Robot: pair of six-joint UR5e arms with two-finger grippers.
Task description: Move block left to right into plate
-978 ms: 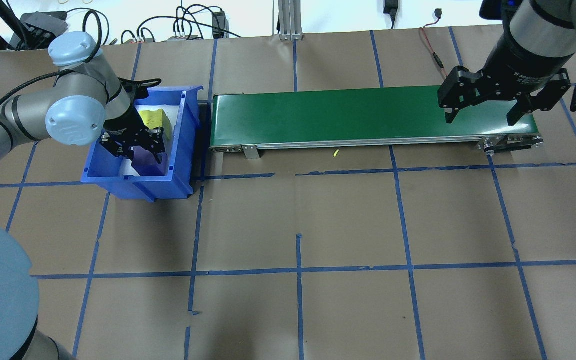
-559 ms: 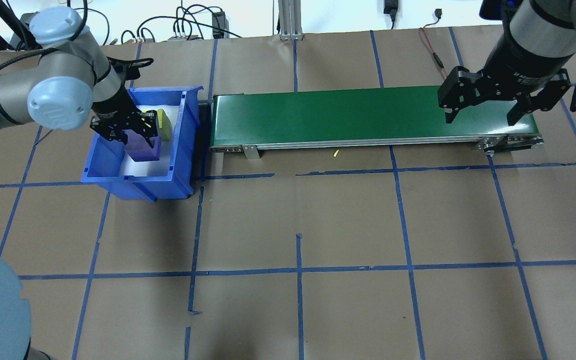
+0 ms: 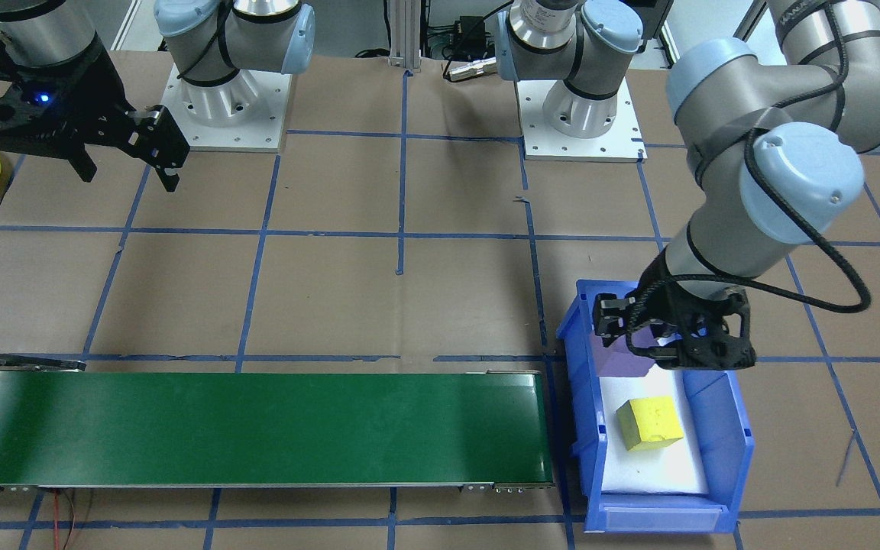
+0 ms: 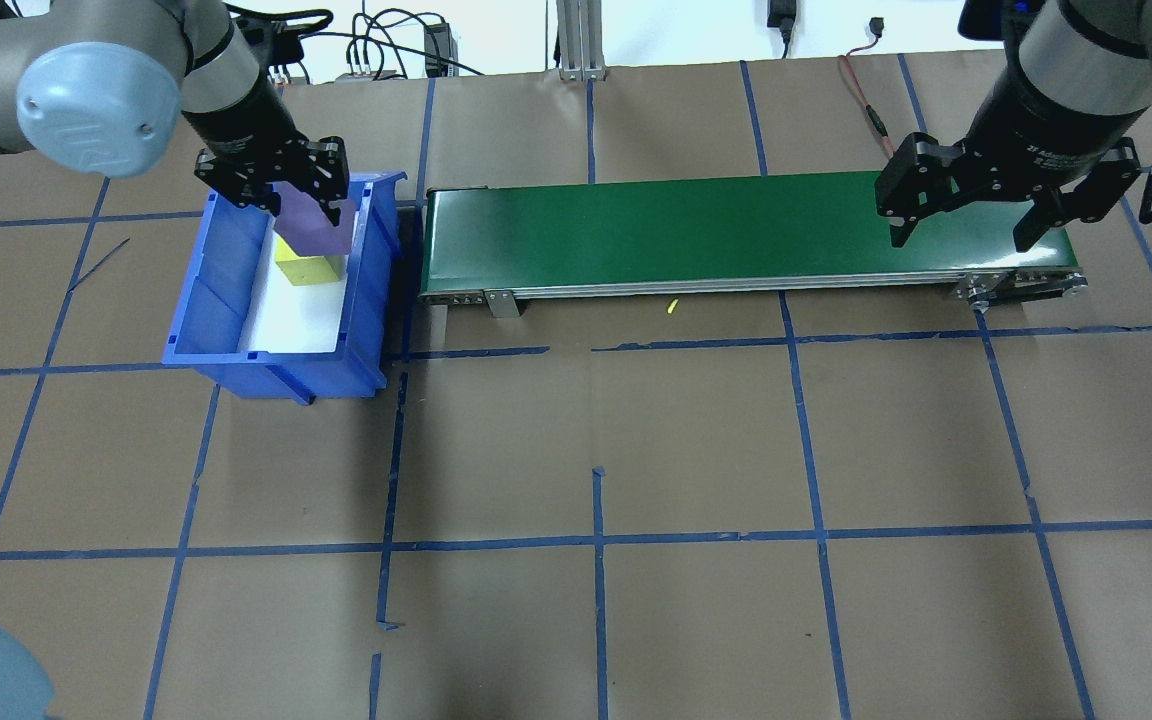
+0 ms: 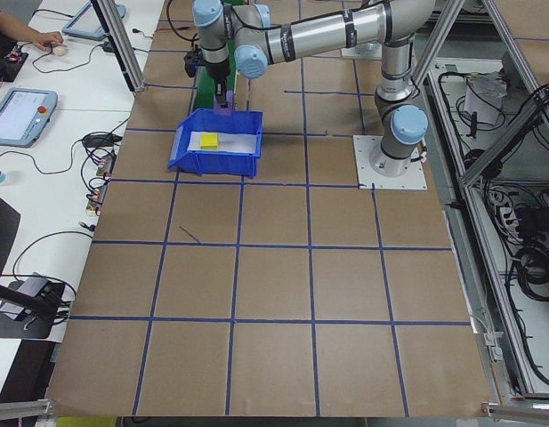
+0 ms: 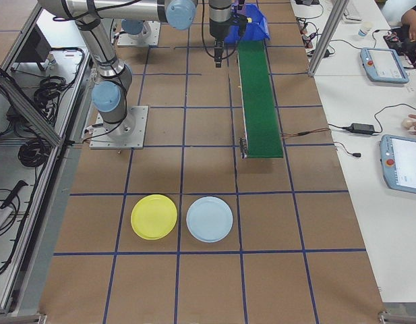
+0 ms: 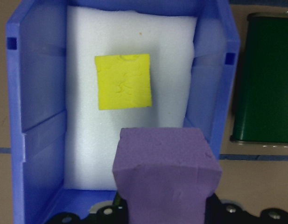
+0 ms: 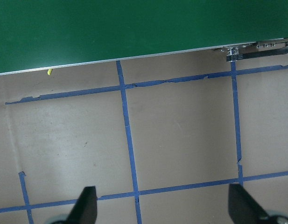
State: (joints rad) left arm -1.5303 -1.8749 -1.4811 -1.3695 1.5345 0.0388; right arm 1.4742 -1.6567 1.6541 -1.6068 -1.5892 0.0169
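From where I stand, the left gripper is clamped on the purple foam block and holds it up above the blue bin, over the bin's end nearest the green conveyor belt. A yellow foam block lies below on the white padding inside the bin, apart from the purple one. So the pick looks done, and that seems to be all so far: the block has yet to reach the belt, which is bare. At the belt's far end the right gripper hangs with its fingers spread wide and nothing between them, waiting, I would guess, to take the block as it arrives. The yellow plate sits well beyond that end of the belt, just beside a pale blue plate, with nothing on it. Most of the job is left: drop, ride, second pick, placing.
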